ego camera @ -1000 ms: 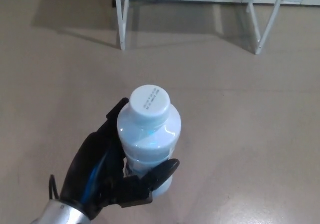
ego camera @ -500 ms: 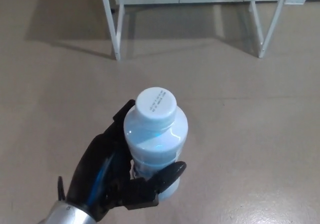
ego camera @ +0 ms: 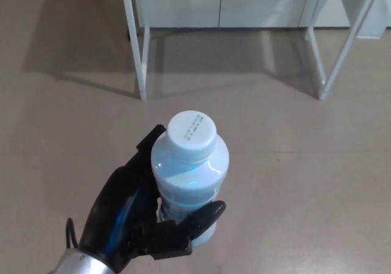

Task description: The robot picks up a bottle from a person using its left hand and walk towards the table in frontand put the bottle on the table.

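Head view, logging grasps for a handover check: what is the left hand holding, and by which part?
The left hand holds the bottle by its lower body; the white cap is free.

You cannot read the tiny print on the cap (ego camera: 192,130) of the bottle (ego camera: 189,176), whose base hides behind the left hand (ego camera: 131,216), while the forearm (ego camera: 76,263) is cut by the bottom edge and the table legs (ego camera: 137,48) and cabinet (ego camera: 214,5) by the top.

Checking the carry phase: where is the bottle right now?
In the head view, lower centre, the bottle stands upright in the left hand, over the floor, short of the white table legs.
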